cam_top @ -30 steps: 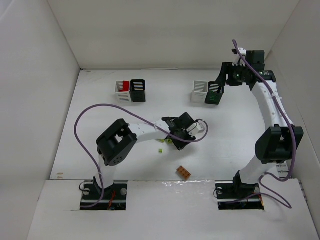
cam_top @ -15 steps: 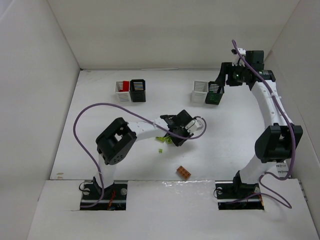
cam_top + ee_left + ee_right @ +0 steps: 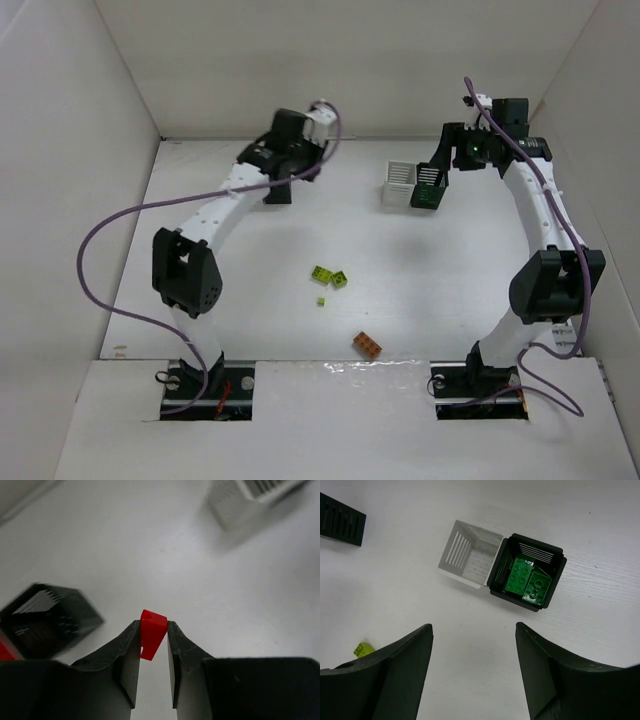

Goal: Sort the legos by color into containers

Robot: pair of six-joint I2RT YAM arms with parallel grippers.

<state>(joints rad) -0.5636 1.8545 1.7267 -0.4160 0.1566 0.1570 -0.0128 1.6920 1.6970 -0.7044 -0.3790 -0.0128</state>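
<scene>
My left gripper (image 3: 152,624) is shut on a small red brick (image 3: 151,636) and holds it above the table, just right of the left black bin (image 3: 47,622). A bit of red (image 3: 4,652) shows at that view's left edge. From above, the left gripper (image 3: 290,170) hangs over the left pair of bins and hides most of them. My right gripper (image 3: 473,626) is open and empty, high above the right pair: an empty white bin (image 3: 470,555) and a black bin (image 3: 555,555) holding green bricks (image 3: 527,580).
Yellow-green bricks (image 3: 322,272) (image 3: 340,279), with a tiny one (image 3: 321,301), lie mid-table. An orange brick (image 3: 367,345) lies nearer the front edge. The right pair of bins (image 3: 398,183) (image 3: 428,187) stands at the back right. White walls enclose the table.
The left arm has swung from the middle of the table to the back left over the left bins. The yellow-green bricks it covered now show. The right arm has not moved.
</scene>
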